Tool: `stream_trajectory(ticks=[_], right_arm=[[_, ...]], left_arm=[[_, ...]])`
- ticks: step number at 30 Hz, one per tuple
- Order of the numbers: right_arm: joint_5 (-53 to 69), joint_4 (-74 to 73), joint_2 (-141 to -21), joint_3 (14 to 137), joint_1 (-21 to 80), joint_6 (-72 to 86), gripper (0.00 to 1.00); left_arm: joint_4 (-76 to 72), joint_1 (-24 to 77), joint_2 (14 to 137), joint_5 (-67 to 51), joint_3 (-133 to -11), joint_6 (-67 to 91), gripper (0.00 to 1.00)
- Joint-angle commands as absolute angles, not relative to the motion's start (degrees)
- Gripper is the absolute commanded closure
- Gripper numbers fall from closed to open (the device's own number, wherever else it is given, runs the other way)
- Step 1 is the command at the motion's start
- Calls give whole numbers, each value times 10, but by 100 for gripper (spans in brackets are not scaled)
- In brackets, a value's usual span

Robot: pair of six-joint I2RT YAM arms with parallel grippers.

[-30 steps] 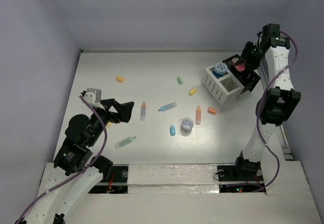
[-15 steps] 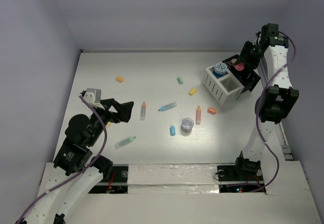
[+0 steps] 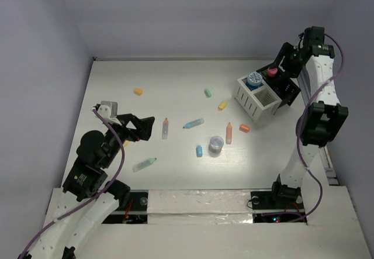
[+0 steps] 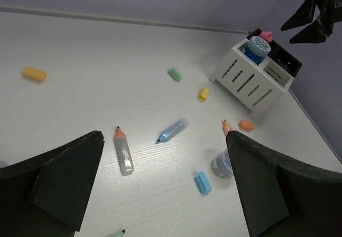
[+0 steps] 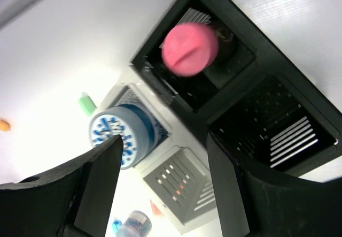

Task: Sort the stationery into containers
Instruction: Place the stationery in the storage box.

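1. The right gripper (image 5: 163,157) has its jaws apart with nothing between them. It hangs over the square desk organizer (image 3: 257,102), which is half white slatted plastic and half black.
2. Directly under those jaws, a round pink jar (image 5: 189,50) sits in the mouth of the organizer's far black compartment. It touches neither finger and looks slightly blurred.
3. A round jar with a blue patterned lid (image 5: 122,140) fills the adjoining white compartment. The other white cell and the other black cell hold nothing visible.
4. The left gripper (image 4: 163,138) is spread wide and holds nothing. It is high over the white table (image 3: 117,78), well left of the organizer.
5. Just left of the organizer lie a small yellow capsule (image 3: 222,105) and a mint-green piece (image 3: 207,93).
6. Near its front corner lie an orange capsule (image 3: 244,128), a short orange marker (image 3: 229,133) and a small grey jar (image 3: 216,144).
7. Farther left are a blue capsule (image 3: 199,151), a light-blue pen (image 3: 193,123), a white pen with an orange tip (image 3: 165,128), a mint pen (image 3: 144,164) and an orange block (image 3: 138,91).
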State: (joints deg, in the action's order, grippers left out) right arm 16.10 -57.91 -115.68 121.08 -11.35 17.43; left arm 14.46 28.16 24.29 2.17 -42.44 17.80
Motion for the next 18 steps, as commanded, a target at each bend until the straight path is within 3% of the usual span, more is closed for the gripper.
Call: stream_trajectory(ticks=[1, 4, 7, 8, 12, 15, 18], right_arm=[[192, -457, -1049, 1140, -118, 182, 30], [207, -376, -960, 1063, -91, 188, 42], [214, -310, -871, 948, -32, 190, 76], [207, -289, -851, 894, -11, 187, 78], [159, -244, -764, 763, 115, 193, 77], [101, -227, -709, 692, 213, 204, 68], [55, -228, -684, 612, 306, 222, 51]], left_arm=[[125, 278, 254, 18, -423, 171, 1], [127, 278, 259, 20, -424, 170, 1], [126, 272, 264, 21, -424, 170, 1], [126, 267, 264, 23, -424, 170, 1], [126, 262, 275, 27, -422, 174, 1], [131, 262, 288, 48, -422, 180, 1], [140, 262, 299, 83, -422, 198, 1]])
